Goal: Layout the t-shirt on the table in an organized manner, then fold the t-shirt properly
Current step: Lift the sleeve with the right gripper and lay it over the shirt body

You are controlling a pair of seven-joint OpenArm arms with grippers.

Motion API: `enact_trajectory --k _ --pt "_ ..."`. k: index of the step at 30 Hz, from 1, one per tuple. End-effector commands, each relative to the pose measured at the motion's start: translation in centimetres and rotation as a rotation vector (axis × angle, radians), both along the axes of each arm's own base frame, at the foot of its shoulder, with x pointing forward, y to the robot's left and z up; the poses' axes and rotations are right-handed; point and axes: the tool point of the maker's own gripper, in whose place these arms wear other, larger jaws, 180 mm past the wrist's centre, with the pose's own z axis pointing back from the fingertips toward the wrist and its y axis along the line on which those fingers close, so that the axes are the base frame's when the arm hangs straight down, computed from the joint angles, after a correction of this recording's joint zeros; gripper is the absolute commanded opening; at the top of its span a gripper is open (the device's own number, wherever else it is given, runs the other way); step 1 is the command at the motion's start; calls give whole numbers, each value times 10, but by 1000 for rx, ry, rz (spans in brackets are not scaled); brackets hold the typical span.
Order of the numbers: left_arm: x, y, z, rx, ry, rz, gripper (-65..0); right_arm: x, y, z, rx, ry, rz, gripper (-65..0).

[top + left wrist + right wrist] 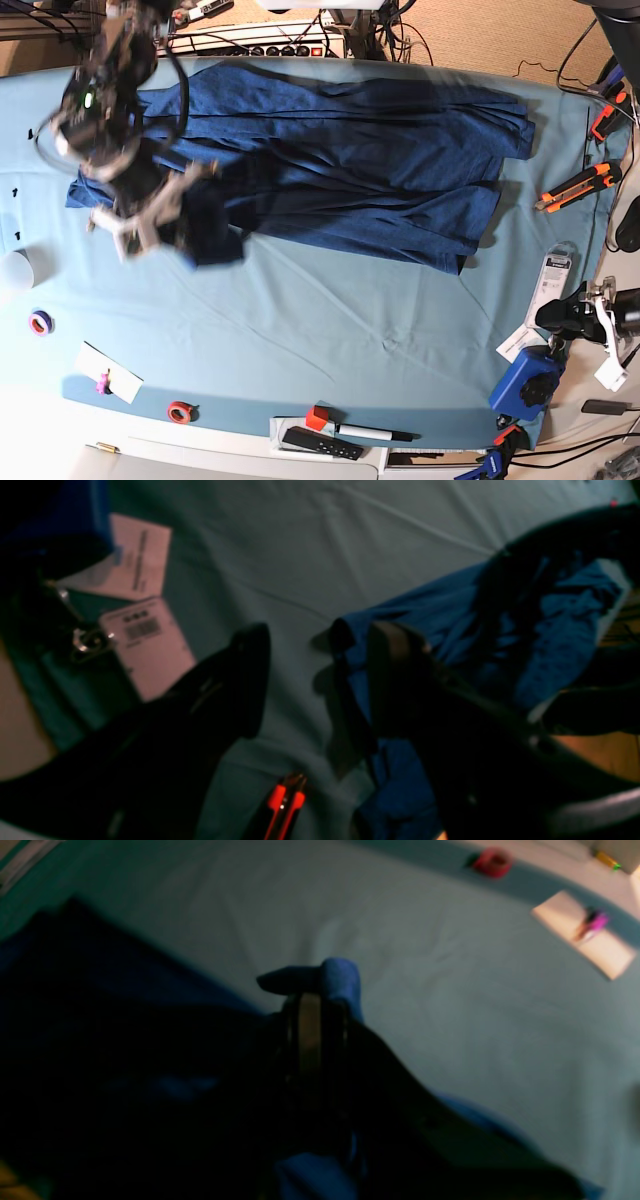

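The t-shirt lies spread across the far half of the table. The right gripper is clamped on a fold of it, lifted off the cloth. The left gripper hangs with jaws apart beside the shirt's edge, a utility knife nearby.

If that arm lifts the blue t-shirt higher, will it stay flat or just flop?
Probably flop: the t-shirt already lies in soft wrinkles, and the pinched bit bulges limply past the right gripper. It looks light. Dragged, it would likely bunch on the table cloth rather than slide flat.
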Motion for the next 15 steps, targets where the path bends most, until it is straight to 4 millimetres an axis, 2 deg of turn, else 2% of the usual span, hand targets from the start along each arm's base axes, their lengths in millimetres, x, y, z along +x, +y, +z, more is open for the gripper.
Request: enact_trajectory --k 1,8,15 --pt "9 5 25 -15 -68 13 -335 -2 9 11 36 -42 35 -650" --pt "9 5 25 -15 -68 13 -335 -31 44 -20 58 84 143 -650" --pt "9 5 25 -15 -68 13 -335 -30 78 -26 54 78 169 -650"
